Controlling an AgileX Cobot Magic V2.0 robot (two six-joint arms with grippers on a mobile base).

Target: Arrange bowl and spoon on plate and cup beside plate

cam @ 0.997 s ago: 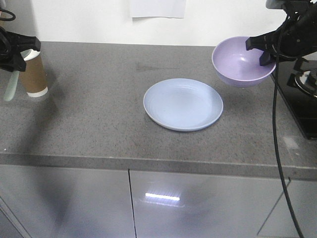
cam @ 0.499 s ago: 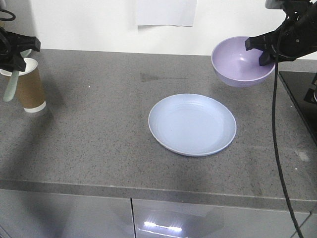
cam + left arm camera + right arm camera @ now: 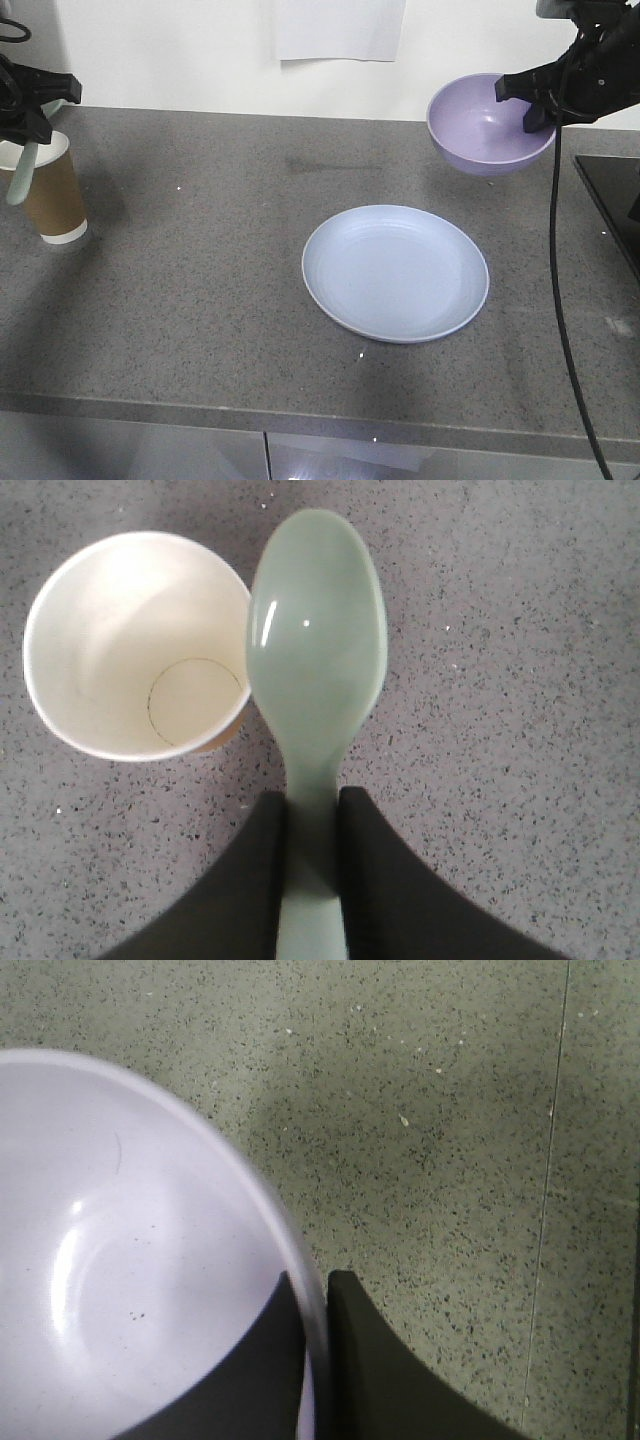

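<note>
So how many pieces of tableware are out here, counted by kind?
lavender bowl: 1
pale blue plate: 1
brown paper cup: 1
mint-green spoon: 1
Total: 4

The plate (image 3: 395,272) now sits lower and further right in view; the cup (image 3: 55,195) lower.

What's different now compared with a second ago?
The plate and cup slid lower in the front view, the countertop with them, so probably the camera moved, not they. Nothing was grasped or released: the right fingers still pinch the bowl by its rim, the left fingers still hold the spoon.
</note>
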